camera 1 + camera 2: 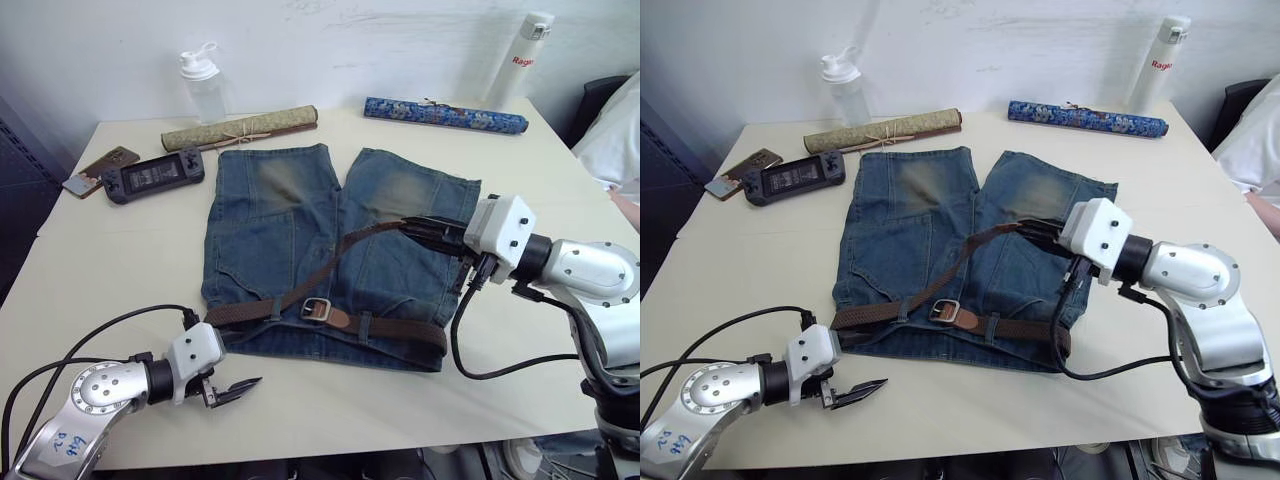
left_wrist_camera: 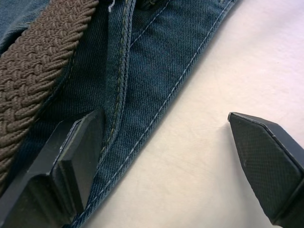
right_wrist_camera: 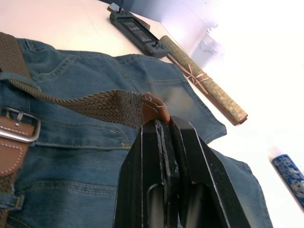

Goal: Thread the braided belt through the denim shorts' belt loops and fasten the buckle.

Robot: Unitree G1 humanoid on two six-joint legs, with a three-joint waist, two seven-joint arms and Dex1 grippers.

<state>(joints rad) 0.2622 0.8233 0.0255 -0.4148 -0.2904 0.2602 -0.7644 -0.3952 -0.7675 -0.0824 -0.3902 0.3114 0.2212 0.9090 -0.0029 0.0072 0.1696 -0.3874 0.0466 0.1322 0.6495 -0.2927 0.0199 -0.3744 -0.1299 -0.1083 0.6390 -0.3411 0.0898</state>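
The denim shorts (image 1: 335, 255) are spread flat on the worktop (image 1: 120, 260), waistband nearest the robot, so the belt loops (image 1: 366, 325) can be reached. The braided belt (image 1: 400, 330) is run along that waistband, and its tan tip is clamped in the closed right gripper (image 1: 1040, 234), apparently so it can be drawn taut through the buckle (image 1: 316, 309). The left gripper (image 1: 236, 389), fingers apart, is held just beside the waistband corner, perhaps to pin it

Silver arms, white wrist blocks, black cables, black-fingered tools.
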